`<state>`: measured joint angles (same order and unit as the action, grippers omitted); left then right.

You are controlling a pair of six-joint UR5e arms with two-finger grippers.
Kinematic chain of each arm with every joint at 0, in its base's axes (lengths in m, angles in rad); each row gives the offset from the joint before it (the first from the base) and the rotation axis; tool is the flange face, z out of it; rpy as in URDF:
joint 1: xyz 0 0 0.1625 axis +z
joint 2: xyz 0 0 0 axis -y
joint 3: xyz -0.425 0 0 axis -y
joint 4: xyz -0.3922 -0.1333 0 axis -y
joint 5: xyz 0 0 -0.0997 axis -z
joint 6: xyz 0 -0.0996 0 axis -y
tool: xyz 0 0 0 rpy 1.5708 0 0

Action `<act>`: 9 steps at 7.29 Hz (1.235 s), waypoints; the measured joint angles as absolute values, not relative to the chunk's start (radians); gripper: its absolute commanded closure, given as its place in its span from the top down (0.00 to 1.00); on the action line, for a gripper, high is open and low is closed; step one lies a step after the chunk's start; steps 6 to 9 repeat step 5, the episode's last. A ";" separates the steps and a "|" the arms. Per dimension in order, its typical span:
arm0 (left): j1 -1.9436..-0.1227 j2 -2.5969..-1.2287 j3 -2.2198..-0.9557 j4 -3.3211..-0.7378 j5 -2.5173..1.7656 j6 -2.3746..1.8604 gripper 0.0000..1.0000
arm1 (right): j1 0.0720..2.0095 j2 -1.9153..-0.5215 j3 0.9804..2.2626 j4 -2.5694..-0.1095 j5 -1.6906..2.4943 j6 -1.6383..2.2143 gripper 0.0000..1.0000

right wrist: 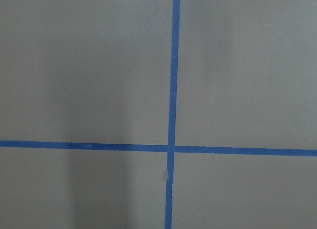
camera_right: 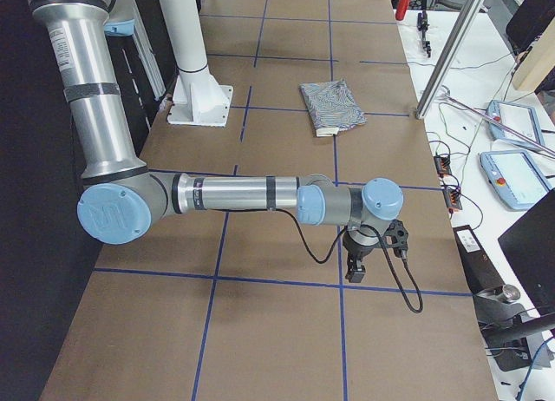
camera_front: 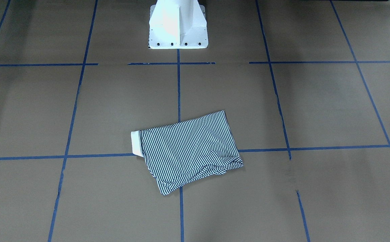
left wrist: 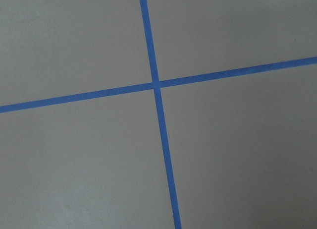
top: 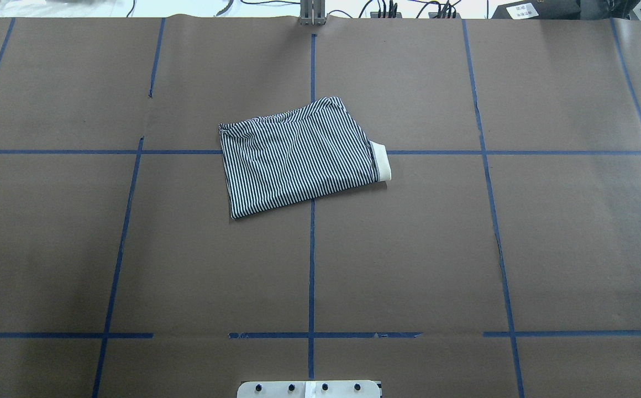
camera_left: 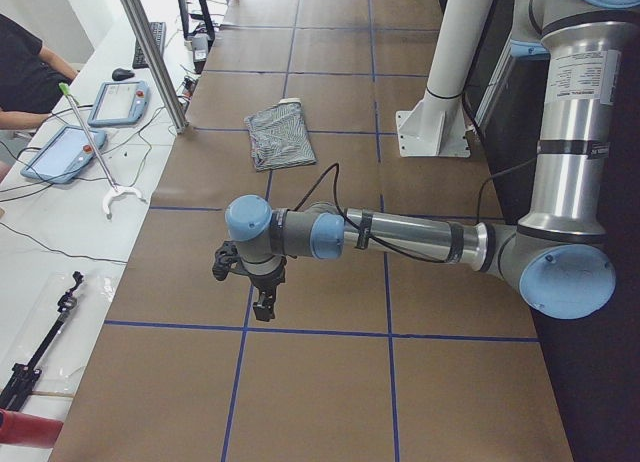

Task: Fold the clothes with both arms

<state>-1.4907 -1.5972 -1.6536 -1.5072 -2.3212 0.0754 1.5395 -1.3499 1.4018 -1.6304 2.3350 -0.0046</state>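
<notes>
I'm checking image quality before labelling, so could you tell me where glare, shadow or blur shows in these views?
Exterior front-facing: the white pedestal base is blown out, the striped shirt sharp. Exterior right: its stripes smear into moiré. Right wrist-mounted: a dim shadow band left of the blue tape.

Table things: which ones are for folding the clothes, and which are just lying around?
For the job:
striped shirt, already folded small
left arm
right arm

Just lying about:
white pedestal
control screens on the side bench
white grabber stick
blue tape lines
</notes>
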 measured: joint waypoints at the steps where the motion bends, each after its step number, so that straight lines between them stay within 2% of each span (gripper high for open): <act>1: -1.492 -1.597 -1.654 -1.516 -2.321 0.075 1.00 | 1.538 -1.350 1.403 -1.630 2.334 -0.005 1.00; 9: -1.501 -1.604 -1.652 -1.532 -2.320 0.073 1.00 | 1.536 -1.348 1.404 -1.628 2.334 -0.006 1.00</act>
